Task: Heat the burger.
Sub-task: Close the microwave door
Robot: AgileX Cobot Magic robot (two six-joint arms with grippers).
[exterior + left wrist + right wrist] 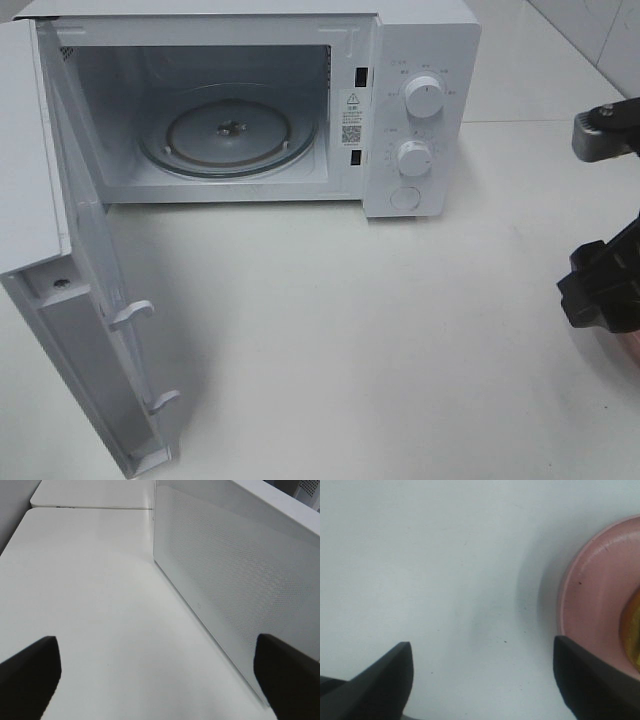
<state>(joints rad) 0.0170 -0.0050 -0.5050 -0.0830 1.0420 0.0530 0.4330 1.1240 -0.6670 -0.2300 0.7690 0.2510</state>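
Only a golden-brown sliver of the burger shows, at the edge of the right wrist view, sitting on a pink plate. My right gripper is open and empty over the white table just beside the plate, with one finger near the plate's rim. Its arm shows at the right edge of the high view. My left gripper is open and empty beside the outer face of the microwave door. The left gripper does not show in the high view.
The white microwave stands at the back with its door swung wide open to the left. Its glass turntable is bare. The white table stretches in front of it.
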